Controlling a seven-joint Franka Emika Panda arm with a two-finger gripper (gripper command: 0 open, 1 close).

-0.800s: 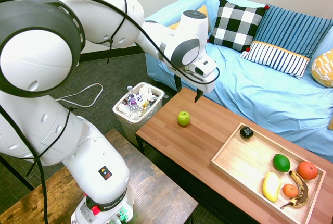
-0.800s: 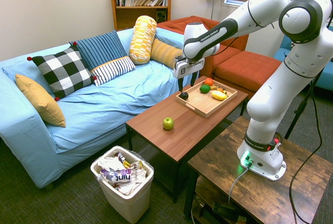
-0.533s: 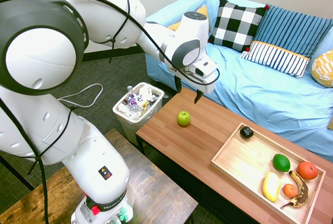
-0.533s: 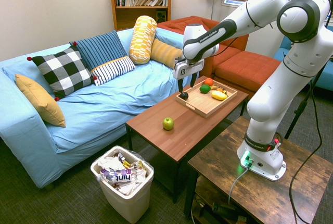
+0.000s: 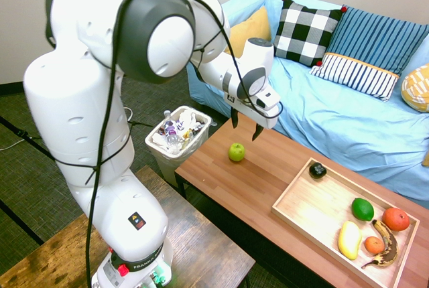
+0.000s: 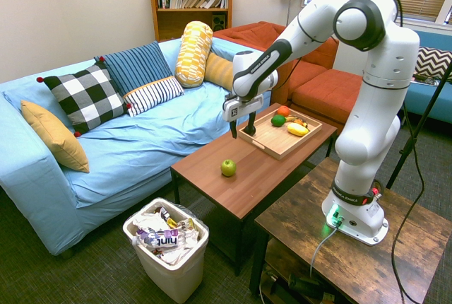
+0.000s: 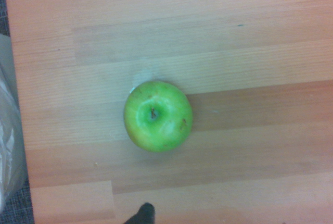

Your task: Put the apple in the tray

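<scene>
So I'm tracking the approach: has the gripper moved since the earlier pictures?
Yes. The gripper has come down and toward the apple, away from the tray.

Two opposite high views, wrist straight down

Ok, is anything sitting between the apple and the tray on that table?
No. In the first exterior view, only bare table top runs from the apple to the tray. The second exterior view agrees.

Open hand point(image 5: 245, 127) above apple point(image 5: 236, 152)
</scene>
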